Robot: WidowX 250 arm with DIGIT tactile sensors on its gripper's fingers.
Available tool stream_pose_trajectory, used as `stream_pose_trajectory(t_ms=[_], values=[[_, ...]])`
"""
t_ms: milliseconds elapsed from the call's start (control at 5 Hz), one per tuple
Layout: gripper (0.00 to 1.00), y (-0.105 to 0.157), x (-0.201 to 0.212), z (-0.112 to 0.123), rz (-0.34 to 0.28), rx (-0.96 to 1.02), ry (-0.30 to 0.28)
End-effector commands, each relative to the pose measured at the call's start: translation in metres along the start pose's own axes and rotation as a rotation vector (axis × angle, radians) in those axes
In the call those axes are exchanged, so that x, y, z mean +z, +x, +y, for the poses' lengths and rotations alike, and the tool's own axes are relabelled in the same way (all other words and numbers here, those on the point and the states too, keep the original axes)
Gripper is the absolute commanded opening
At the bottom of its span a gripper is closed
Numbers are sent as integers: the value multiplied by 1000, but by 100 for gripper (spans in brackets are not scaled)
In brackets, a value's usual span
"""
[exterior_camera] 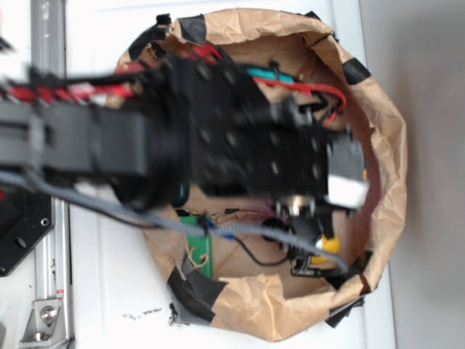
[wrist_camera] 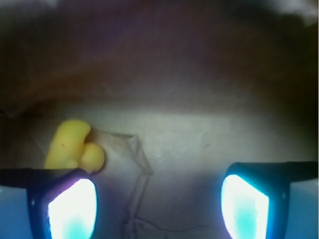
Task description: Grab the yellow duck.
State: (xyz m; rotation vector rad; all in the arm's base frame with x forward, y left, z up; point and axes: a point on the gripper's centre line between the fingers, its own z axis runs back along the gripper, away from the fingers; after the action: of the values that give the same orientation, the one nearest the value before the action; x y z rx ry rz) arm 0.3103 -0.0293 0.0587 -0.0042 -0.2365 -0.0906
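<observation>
Reaching into a brown paper bag (exterior_camera: 392,145), the gripper (wrist_camera: 159,199) hangs with jaws spread wide, gripping nothing.
On the bag's floor, the yellow duck (wrist_camera: 72,147) lies just beyond the left fingertip (wrist_camera: 72,209), outside the gap.

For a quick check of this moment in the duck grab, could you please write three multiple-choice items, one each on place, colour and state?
1. In the wrist view, where is the yellow duck?
A. Midway between the fingers
B. By the left-side finger in the image
C. Outside the brown paper bag

2. What colour is the flat piece beneath the arm in the exterior view?
A. Green
B. Pink
C. White

3. What state is the end effector in?
A. Shut on the duck
B. Open, holding nothing
C. Out of view

Answers: 1 B, duck sits just above that finger. 2 A, it shows green. 3 B, fingers stand wide apart.
</observation>
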Motion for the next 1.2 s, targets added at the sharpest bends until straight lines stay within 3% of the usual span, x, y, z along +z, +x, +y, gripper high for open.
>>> stream_pose_trajectory(t_ms=[0,200,400,1000], values=[[100,28,3,-29,-142,-41,-49],[100,31,10,-35,-224,-54,-77],[100,35,14,-38,-249,-59,-108],[100,37,-29,-60,-170,-139,-116]])
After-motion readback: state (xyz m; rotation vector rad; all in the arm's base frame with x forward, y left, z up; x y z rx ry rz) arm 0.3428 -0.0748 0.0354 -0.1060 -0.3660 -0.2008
